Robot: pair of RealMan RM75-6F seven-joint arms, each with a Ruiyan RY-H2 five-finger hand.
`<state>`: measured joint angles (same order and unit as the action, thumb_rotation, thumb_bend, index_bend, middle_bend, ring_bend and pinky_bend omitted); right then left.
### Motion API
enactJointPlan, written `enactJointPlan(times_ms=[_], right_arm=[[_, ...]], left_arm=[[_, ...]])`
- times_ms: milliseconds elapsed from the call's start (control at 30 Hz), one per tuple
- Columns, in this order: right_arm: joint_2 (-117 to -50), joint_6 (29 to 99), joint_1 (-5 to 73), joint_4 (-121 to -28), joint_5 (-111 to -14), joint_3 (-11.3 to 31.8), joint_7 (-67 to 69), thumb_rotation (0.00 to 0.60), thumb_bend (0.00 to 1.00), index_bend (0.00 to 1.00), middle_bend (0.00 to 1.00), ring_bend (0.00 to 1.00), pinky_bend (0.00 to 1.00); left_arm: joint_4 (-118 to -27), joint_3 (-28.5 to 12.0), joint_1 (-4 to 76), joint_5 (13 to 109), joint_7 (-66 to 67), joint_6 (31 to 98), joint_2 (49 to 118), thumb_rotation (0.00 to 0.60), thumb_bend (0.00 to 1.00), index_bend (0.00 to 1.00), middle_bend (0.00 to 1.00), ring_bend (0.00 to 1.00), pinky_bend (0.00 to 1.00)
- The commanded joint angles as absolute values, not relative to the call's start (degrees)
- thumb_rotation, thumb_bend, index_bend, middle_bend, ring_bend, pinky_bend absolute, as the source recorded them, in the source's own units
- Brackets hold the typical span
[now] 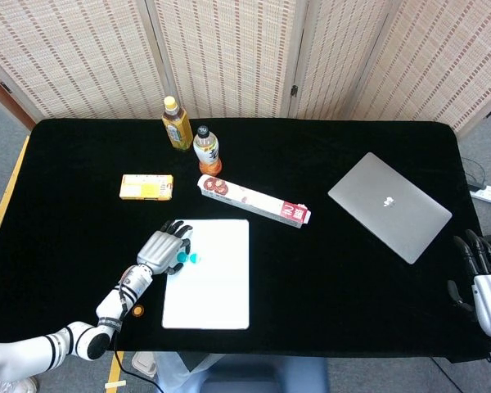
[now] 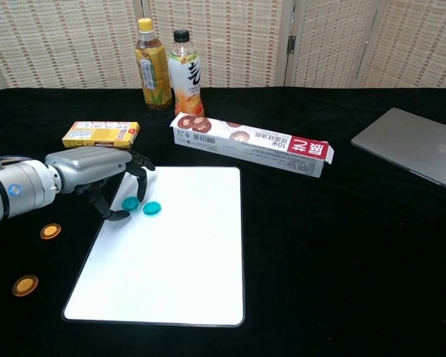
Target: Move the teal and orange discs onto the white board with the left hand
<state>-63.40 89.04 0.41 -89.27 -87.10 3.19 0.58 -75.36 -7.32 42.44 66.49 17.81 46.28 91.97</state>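
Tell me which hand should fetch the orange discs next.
Left. The left hand sits at the white board's far-left corner, close to both orange discs on the cloth; the right hand hangs far across the table.

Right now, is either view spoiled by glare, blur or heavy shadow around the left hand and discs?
Head view: even, flat light, sharp overall, but the teal discs are tiny and partly hidden by the left hand. Chest view: sharp, no blur; the white board is bright but not blown out, with only a soft shadow under the hand; the orange discs read clearly.
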Motion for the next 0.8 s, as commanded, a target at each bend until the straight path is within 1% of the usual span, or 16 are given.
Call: enactJointPlan(times_ms=[33,233,333,467,533,633,800], right_arm=[[-63.41,89.01,0.4,-89.21,-87.07,3.21,0.69,0.6,0.48,0.0,0.0,0.0,0.0],[-63.6,88.8,0.59,-88.94,-87.12,3.3,0.92,0.6,0.48,0.0,0.0,0.0,0.0],[-63.6,88.76,0.67,-88.89,-87.13,3.38,1.0,0.6,0.48,0.0,0.0,0.0,0.0],[-63.53,88.78,0.75,-88.9,-87.29,3.42,1.07,0.6,0.48,0.0,0.0,0.0,0.0],[-63.51,88.73,0.79,-88.91,-87.31,3.42,1.07,0.6,0.48,0.0,0.0,0.0,0.0],[-63.62,88.54,0.89,-88.85,-87.4,3.36,1.09,0.6,0.48,0.0,0.0,0.0,0.0],[-63.81,88.27,1.18,-88.92,-87.76,3.28,0.85,0.6,0.48,0.0,0.0,0.0,0.0]], left_arm=[[-75.33,-7.16,42.45,66.25,17.98,46.46,91.91,0.6,0.4,0.47,0.15,0.04,0.0],[-77.04,-6.68,42.27,65.5,18.41,46.88,90.99,0.6,0.4,0.32,0.14,0.0,0.0],[-78.53,-6.73,41.73,65.93,17.73,48.25,90.22,0.6,0.4,0.3,0.13,0.0,0.0],[-80.88,-6.52,39.85,67.27,15.32,51.18,87.86,0.6,0.4,0.31,0.13,0.0,0.0],[-81.65,-6.1,38.55,68.22,14.15,53.07,86.63,0.6,0.4,0.34,0.13,0.0,0.0],[-82.11,-4.57,35.83,70.18,12.06,56.32,84.69,0.6,0.4,0.39,0.13,0.0,0.0],[-81.38,-1.55,32.4,72.32,10.38,58.93,83.23,0.6,0.4,0.41,0.13,0.0,0.0]])
